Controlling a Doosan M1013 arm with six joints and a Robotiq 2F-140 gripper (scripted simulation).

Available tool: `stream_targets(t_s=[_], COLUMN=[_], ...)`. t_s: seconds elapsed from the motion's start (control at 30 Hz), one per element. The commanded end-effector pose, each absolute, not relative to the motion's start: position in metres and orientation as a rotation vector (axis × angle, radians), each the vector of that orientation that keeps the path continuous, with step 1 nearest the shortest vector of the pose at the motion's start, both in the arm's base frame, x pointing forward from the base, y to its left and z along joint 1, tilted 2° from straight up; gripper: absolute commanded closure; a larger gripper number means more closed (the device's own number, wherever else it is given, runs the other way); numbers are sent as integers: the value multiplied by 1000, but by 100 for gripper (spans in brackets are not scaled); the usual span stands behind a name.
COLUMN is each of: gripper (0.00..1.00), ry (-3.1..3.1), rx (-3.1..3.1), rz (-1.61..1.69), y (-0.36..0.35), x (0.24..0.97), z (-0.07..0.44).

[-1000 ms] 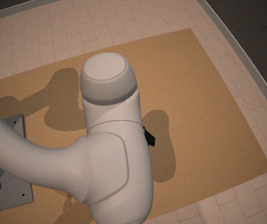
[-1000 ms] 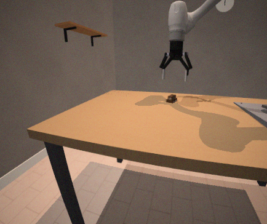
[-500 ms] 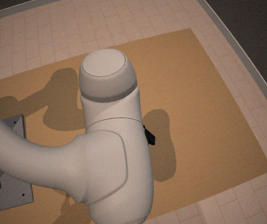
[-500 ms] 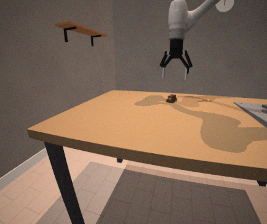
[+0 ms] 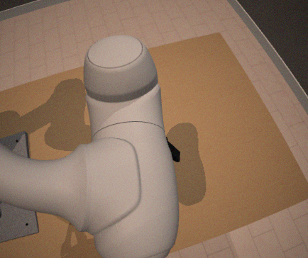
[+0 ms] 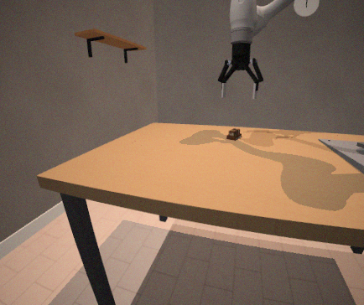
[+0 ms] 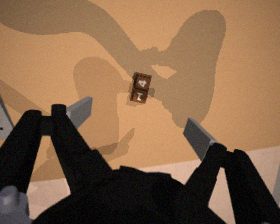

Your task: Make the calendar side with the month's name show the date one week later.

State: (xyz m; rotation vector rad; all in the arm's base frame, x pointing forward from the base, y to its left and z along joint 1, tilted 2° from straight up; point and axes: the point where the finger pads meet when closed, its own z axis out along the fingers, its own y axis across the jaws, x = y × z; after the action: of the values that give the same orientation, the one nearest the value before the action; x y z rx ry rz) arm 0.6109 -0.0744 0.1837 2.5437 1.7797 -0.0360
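Note:
The small brown calendar stands on the table toward the back. Its two brown cubes sit side by side. In the wrist view one cube shows a pale 4 on top and the other cube shows a pale mark like a 1 or 7. The month's name and the digits on the upright sides cannot be read. My gripper is wide open and empty, high above the calendar. In the top view the arm hides the calendar and most of the gripper.
The wooden table carries the grey base plate of the arm. A wall shelf hangs at the back left. Shadows of the arm fall across the table and around the calendar.

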Motion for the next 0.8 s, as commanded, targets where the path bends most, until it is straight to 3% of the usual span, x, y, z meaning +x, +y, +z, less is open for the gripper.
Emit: stream_targets(t_s=[0.0,0.77], gripper=[0,0], ry=[1780,1780], rx=[2544,2544], rz=[-36,-36], y=[-74,-74], x=[611,611], z=[189,191])
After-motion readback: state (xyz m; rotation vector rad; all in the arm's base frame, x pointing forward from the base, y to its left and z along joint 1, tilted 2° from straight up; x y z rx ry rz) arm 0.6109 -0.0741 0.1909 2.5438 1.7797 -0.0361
